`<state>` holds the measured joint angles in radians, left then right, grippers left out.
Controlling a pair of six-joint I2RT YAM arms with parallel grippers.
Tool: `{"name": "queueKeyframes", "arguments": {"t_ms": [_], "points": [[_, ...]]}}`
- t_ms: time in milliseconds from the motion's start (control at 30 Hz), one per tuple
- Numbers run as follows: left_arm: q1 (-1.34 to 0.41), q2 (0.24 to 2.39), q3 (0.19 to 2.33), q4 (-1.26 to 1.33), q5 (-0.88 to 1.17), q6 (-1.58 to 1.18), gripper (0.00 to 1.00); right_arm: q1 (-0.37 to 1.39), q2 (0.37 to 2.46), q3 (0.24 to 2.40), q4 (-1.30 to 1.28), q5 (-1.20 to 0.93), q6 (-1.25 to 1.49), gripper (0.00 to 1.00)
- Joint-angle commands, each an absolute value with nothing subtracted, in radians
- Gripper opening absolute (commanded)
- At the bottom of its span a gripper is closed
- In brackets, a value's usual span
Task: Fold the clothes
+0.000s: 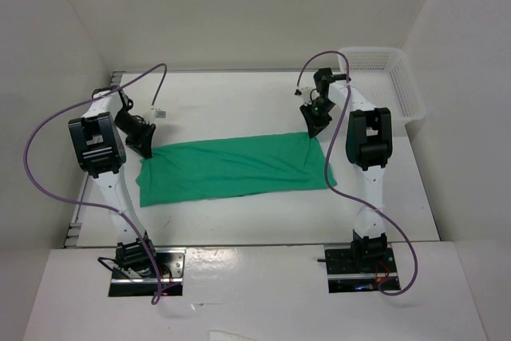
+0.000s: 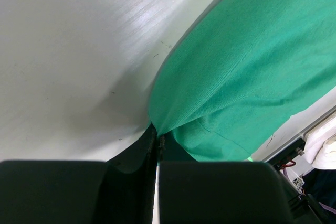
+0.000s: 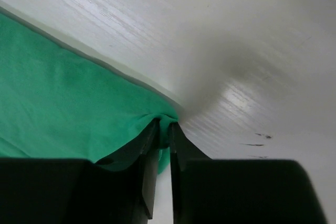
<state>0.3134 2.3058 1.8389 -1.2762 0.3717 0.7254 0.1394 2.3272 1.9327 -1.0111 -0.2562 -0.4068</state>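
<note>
T-shirt [image 1: 235, 169] far corners pinched, left gripper [image 2: 157, 139], right gripper [image 3: 164, 128]

T-shirt [image 1: 235, 169] ctr on table [image 1: 239, 101] | basket [image 1: 407, 93] at far-R corner

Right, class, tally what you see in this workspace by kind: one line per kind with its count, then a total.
green T-shirt: 1
white mesh basket: 1
robot arms: 2, the left arm and the right arm
Total: 4
</note>
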Motion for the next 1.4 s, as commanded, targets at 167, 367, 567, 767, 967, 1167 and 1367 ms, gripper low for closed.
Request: {"name": "queueKeyframes", "arguments": {"t_ms": [167, 367, 567, 767, 967, 1167, 1367], "points": [[0.319, 2.25, 1.896, -1.299, 0.388, 0.721, 0.0, 0.137, 2.365, 2.0, -1.106, -0.249, -0.433, 0.0], [0.319, 2.23, 2.008, -1.299, 0.42, 0.703, 0.0, 0.137, 2.365, 2.15, -1.115, -0.212, -0.423, 0.0], [0.319, 2.184, 2.111, -1.299, 0.465, 0.67, 0.0, 0.137, 2.375, 2.337, -1.143, -0.202, -0.393, 0.0], [0.33, 2.186, 2.342, -1.299, 0.54, 0.615, 0.0, 0.107, 2.421, 2.581, -1.146, -0.146, -0.358, 0.0], [0.376, 2.264, 2.683, -1.299, 0.658, 0.525, 0.0, 0.075, 2.421, 2.683, -1.082, -0.138, -0.304, 0.0], [0.397, 2.332, 2.844, -1.299, 0.721, 0.443, 0.0, 0.043, 2.349, 2.684, -0.977, -0.103, -0.282, 0.0], [0.416, 2.341, 2.671, -1.299, 0.801, 0.492, 0.0, 0.034, 2.373, 2.684, -0.977, -0.121, -0.291, 0.0]]}}
